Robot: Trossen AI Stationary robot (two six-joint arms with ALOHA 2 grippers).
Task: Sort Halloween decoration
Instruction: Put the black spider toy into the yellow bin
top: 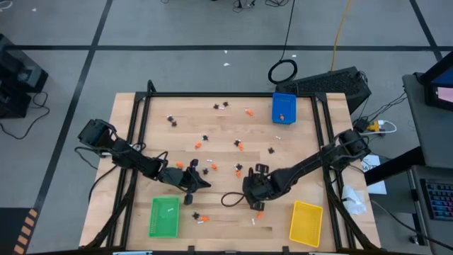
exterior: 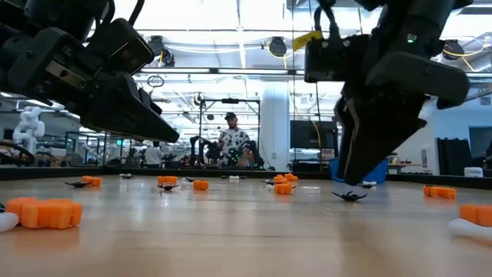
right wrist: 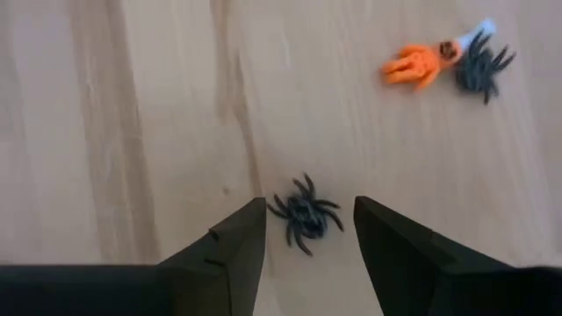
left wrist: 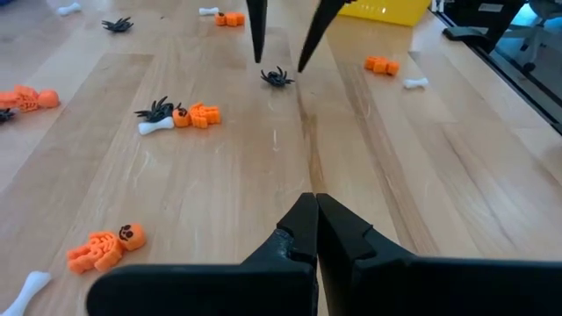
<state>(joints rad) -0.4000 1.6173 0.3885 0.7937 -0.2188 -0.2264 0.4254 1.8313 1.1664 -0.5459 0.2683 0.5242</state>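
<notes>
Most trinkets (top: 239, 145) are seen unsorted on the worktop (top: 297, 163); a black spider (right wrist: 306, 213) is straddled by the open right pincer (right wrist: 309, 230), while the left pincer (left wrist: 316, 219) is shut, empty.

Table (right wrist: 132, 105) pale wood, smooth; spider (right wrist: 306, 213) matt.

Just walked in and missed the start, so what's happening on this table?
A two-armed robot is sorting small Halloween trinkets scattered over the table. The right gripper is open, its fingers either side of a black spider lying on the wood, not yet gripped. The left gripper is shut and empty, waiting nearby. Green, yellow and blue trays sit at the edges.
</notes>
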